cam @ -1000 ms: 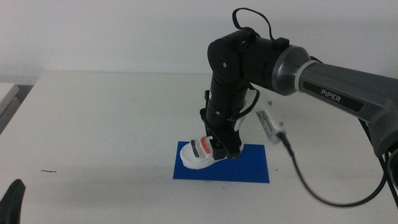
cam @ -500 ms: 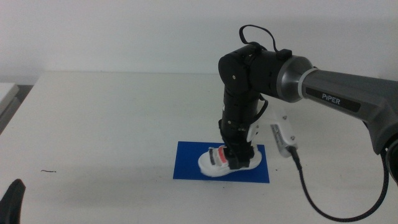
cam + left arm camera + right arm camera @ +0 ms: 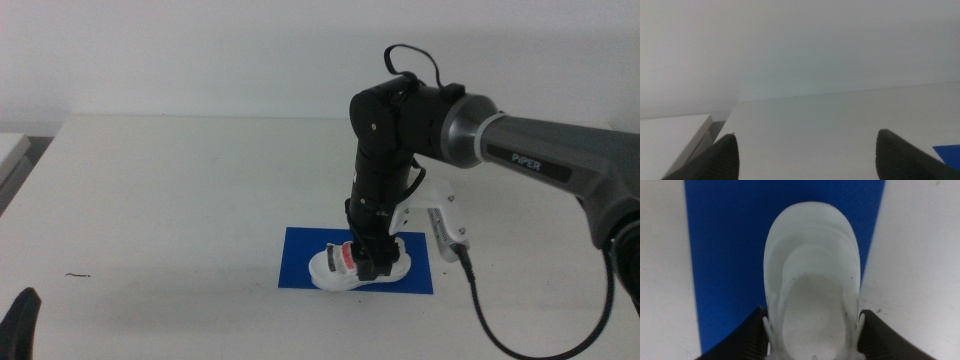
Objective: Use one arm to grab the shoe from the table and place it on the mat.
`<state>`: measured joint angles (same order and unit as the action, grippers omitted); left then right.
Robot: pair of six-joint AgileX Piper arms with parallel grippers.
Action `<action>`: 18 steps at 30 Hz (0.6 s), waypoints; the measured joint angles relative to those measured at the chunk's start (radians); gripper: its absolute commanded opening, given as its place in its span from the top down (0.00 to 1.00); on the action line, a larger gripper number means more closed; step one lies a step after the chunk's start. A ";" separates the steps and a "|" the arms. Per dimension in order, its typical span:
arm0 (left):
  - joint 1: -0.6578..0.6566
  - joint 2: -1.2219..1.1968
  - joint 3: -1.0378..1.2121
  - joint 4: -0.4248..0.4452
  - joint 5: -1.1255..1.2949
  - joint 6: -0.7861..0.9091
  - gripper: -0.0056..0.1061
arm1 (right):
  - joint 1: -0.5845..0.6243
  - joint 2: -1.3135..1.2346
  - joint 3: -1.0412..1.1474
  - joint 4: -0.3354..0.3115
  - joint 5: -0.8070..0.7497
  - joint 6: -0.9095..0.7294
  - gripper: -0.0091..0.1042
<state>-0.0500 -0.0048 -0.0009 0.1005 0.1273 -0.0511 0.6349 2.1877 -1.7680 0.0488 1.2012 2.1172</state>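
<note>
Shoe [image 3: 358,266] sits over the mat [image 3: 300,262], near the tabletop [image 3: 180,190] middle, our right gripper [image 3: 368,258] fingers clamped on it; release and retreat remain, we judge; left gripper [image 3: 805,150] fingers apart, waiting

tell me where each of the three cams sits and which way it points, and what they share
Middle view: from in front and above, looking forward and down over the table; shows the right arm, its hand on the shoe, and the waiting left hand.
Left wrist view: low, looking across the table; left hand open.
Right wrist view: straight down on the shoe; right hand.
Shared: the mat shows in all three.
</note>
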 measured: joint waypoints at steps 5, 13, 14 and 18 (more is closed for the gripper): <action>0.000 0.000 0.000 0.000 0.000 0.000 0.11 | 0.000 0.020 0.000 0.015 -0.023 0.000 0.94; 0.000 0.000 0.000 0.000 0.000 0.000 0.11 | 0.000 0.020 0.000 0.015 -0.061 0.000 0.73; 0.000 0.000 0.000 0.000 0.000 0.000 0.11 | 0.000 0.020 0.000 0.015 -0.070 0.000 0.72; 0.000 0.000 0.000 0.000 0.000 0.000 0.11 | 0.000 0.020 0.000 0.015 -0.079 0.000 0.72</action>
<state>-0.0500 -0.0048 -0.0009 0.1005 0.1273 -0.0511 0.6349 2.2074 -1.7680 0.0634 1.1219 2.1172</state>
